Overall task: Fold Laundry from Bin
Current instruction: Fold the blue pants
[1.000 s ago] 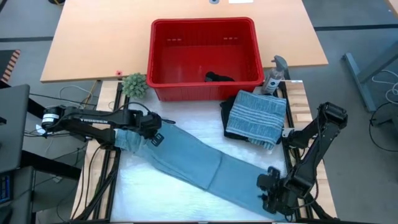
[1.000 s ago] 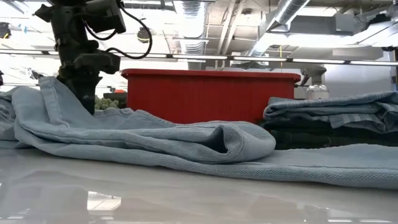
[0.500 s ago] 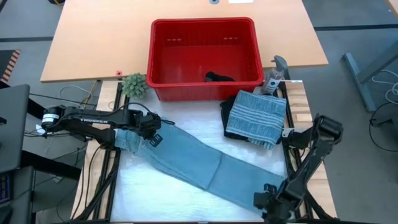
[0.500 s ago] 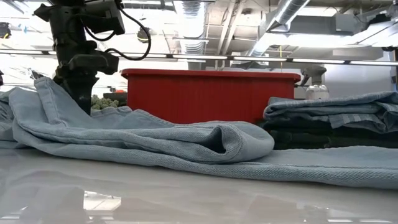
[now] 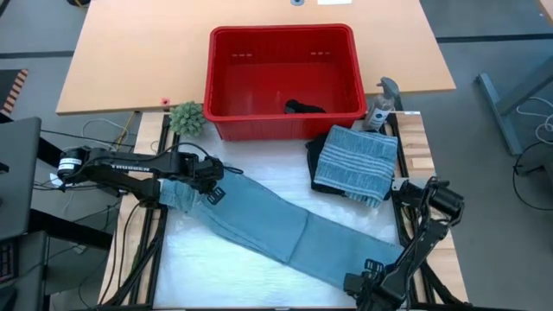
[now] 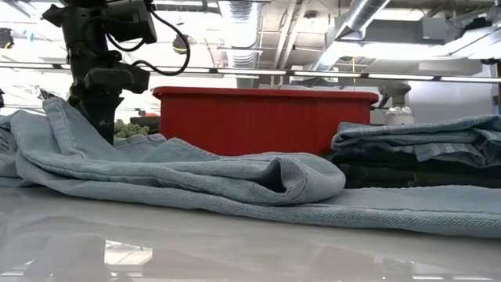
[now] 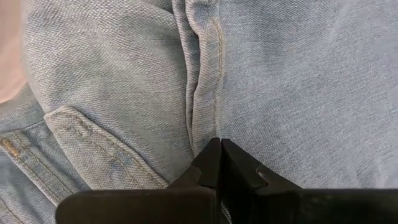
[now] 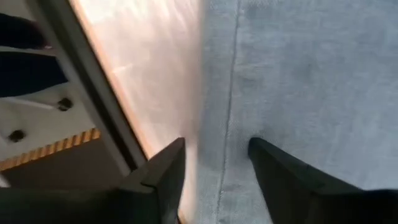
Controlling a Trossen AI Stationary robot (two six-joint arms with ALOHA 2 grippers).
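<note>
Light blue denim jeans (image 5: pixel 259 220) lie stretched diagonally across the white work surface (image 5: pixel 233 276), waist end at the left, leg end at the near right. The left gripper (image 5: pixel 210 183) is pinched fully shut on a fold of the denim at the waist end, its position unchanged from a second ago. The right gripper (image 8: pixel 214 163) has travelled down and toward the near edge since the earlier frame, and now sits at the near-right hem of the jeans; its fingers (image 8: pixel 165 171) stand apart, straddling the hem seam, narrower than before, with no cloth gripped between them. The red bin (image 5: pixel 281 39) stands at the far centre with one dark garment (image 5: pixel 304 107) inside. A folded striped cloth (image 5: pixel 356 160) rests on dark folded garments (image 5: pixel 318 173) at the right, just beside the bin. A small green plant (image 5: pixel 187 118) sits left of the bin.
</note>
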